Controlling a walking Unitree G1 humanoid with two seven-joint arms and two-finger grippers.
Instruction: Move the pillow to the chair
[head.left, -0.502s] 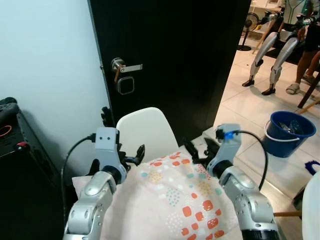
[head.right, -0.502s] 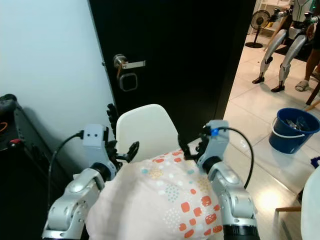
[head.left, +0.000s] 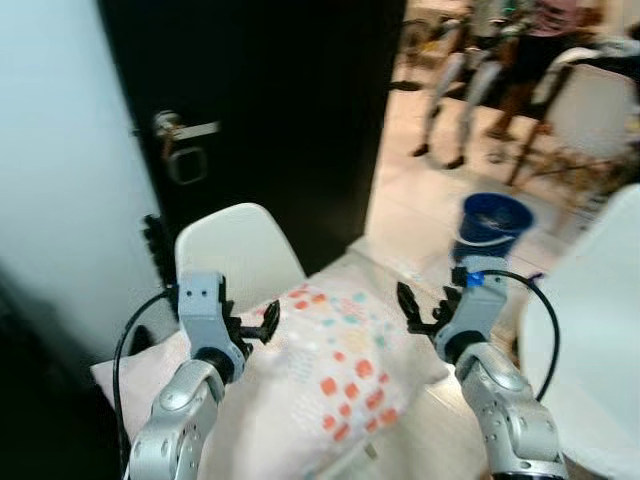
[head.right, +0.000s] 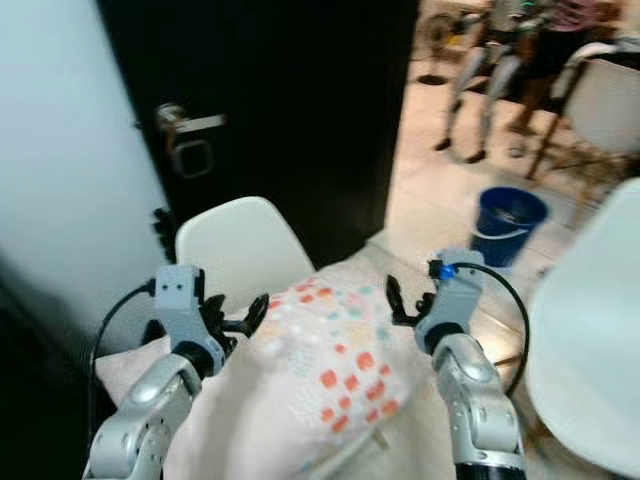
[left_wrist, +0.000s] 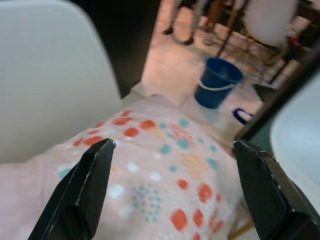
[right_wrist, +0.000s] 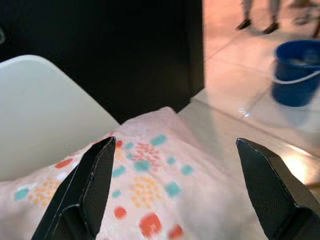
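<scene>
Now you see the pillow lying on the white chair, in front of the black door. Your left gripper and right gripper hang at either side of the pillow — both with fingers spread wide, holding nothing. A blue bucket stands on the tiled floor beyond.

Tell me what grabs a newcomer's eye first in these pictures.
The pale pillow dotted red and teal lies on a white chair, between the open left pincer and open right pincer. Behind stands a black door; a blue bucket sits on the tiled floor to the right.
</scene>
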